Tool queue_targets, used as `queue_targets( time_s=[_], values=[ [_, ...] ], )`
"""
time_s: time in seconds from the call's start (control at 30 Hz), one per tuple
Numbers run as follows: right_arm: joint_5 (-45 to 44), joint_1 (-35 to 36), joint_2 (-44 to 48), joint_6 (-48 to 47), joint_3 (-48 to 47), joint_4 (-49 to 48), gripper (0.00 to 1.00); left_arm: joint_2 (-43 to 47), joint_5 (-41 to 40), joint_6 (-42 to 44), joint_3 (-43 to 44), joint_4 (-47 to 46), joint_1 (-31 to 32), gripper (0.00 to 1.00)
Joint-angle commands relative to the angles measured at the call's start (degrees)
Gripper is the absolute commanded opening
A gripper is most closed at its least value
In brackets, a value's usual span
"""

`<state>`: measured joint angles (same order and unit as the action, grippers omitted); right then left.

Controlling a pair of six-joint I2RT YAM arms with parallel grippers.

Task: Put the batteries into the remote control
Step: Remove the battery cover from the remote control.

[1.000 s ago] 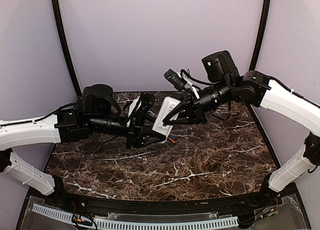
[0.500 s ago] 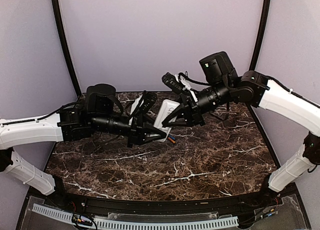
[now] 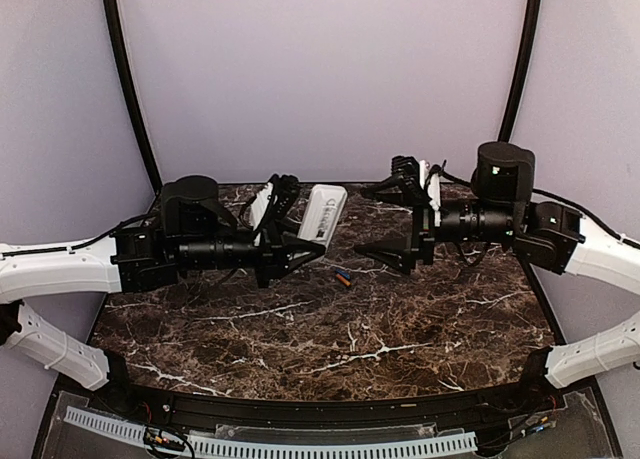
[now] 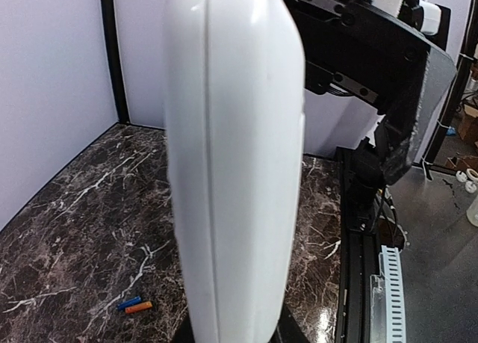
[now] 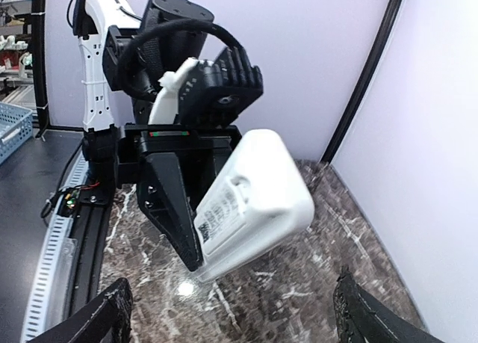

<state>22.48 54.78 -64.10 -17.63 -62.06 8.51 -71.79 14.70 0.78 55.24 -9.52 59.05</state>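
The remote control [image 3: 325, 211] is clamped in the left gripper [image 3: 305, 247] and raised off the surface [image 3: 400, 349]. Its back is presented to the wide-open, empty right gripper [image 3: 376, 221], probably for access. The batteries [image 3: 343, 277] are left lying below.

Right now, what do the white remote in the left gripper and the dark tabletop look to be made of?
White rectangular remote control: likely moulded plastic, smooth and semi-gloss; a seam runs along its edge, with soft highlights. Dark brown veined tabletop: polished marble or a marble-print laminate, judging by the white veining and glossy reflections; cannot tell which.
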Motion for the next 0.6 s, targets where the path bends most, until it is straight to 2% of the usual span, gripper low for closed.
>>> queue_targets(
  time_s=[0.0,0.2,0.33,0.57],
  values=[
    [0.78,1.55,2.34,-12.97,6.83,-19.55,0.9,2.6,-8.9,-0.19,-1.19,-3.45,0.1,0.0],
    [-1.2,5.14,-3.67,-24.33,4.57,-24.45,0.89,2.58,-17.2,-0.13,0.03,-0.95,0.06,0.0],
    [1.29,5.91,-6.28,-28.29,4.75,-30.21,0.89,2.78,-16.98,-0.51,0.04,-0.43,0.04,0.0],
    [1.43,5.9,-9.72,-30.1,2.81,-31.75,0.9,2.48,-15.71,-2.29,0.3,-0.26,-0.14,0.0]
  ],
)
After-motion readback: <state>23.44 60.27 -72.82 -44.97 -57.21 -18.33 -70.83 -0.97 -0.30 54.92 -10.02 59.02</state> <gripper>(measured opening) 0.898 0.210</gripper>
